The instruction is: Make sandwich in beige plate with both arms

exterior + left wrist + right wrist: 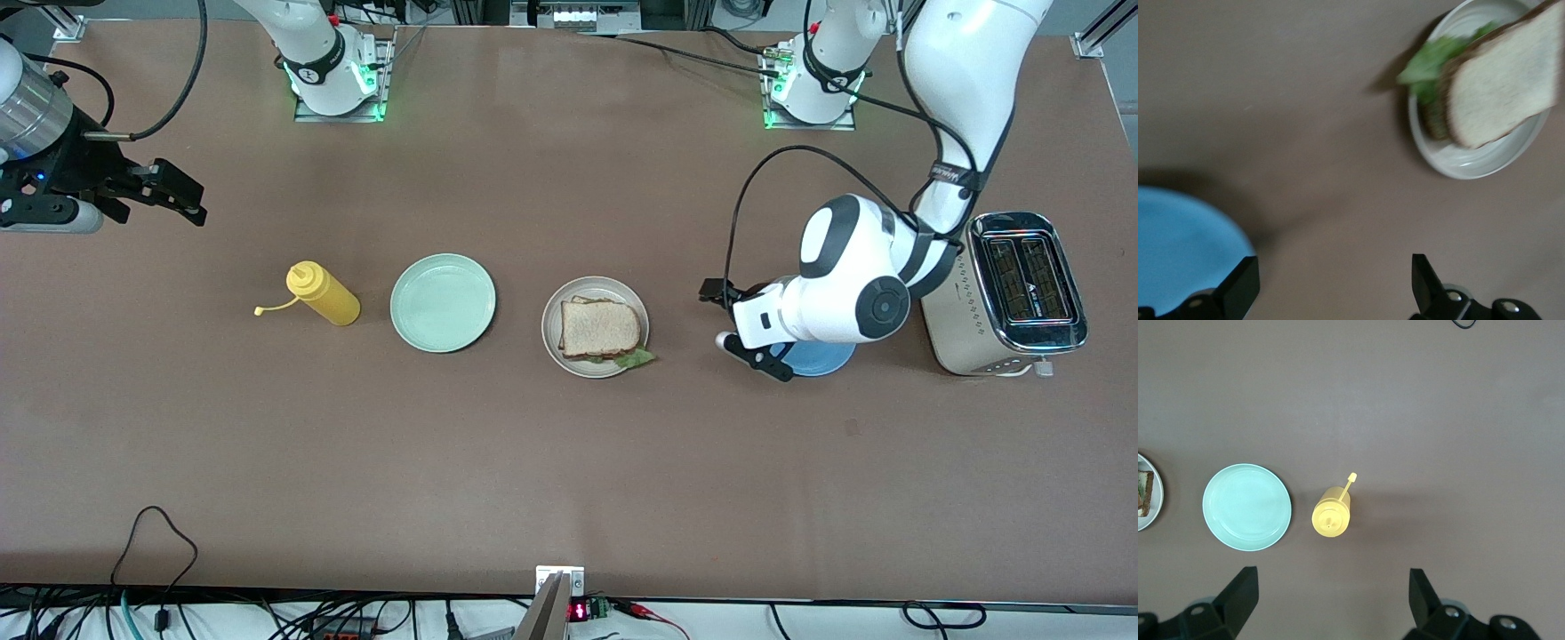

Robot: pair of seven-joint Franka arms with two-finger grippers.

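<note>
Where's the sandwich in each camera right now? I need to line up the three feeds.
Front view: the sandwich lies on the beige plate, mid-table, between the mint green plate and the blue plate.
Left wrist view: sandwich at the upper corner, lettuce showing.
Right wrist view: a sliver at the picture's edge.
Shared landmark: the beige plate.

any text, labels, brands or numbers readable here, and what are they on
Nothing can be read for certain.
Toaster: a small light logo between its slots, too small to read.
Left arm's band: white lettering, too small to read.
Red lit digits on a small board at the table edge: unreadable.
Yellow bottle and plates: no text.
</note>
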